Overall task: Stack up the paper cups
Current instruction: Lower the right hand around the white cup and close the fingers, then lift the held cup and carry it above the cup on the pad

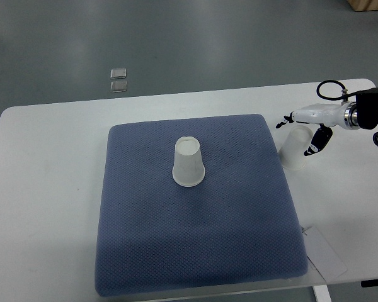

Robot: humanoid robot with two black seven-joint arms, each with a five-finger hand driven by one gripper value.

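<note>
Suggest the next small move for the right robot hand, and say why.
Probably close the fingers around the second cup on the white table. The right robot hand appears open around that cup, just right of the blue mat, while the target cup stands upside down mid-mat, so it needs a grip before carrying left.

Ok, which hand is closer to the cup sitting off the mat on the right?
Right. The right hand is at that cup, fingers around its top, just past the blue mat. The left hand is out of view, so nowhere near it.
</note>
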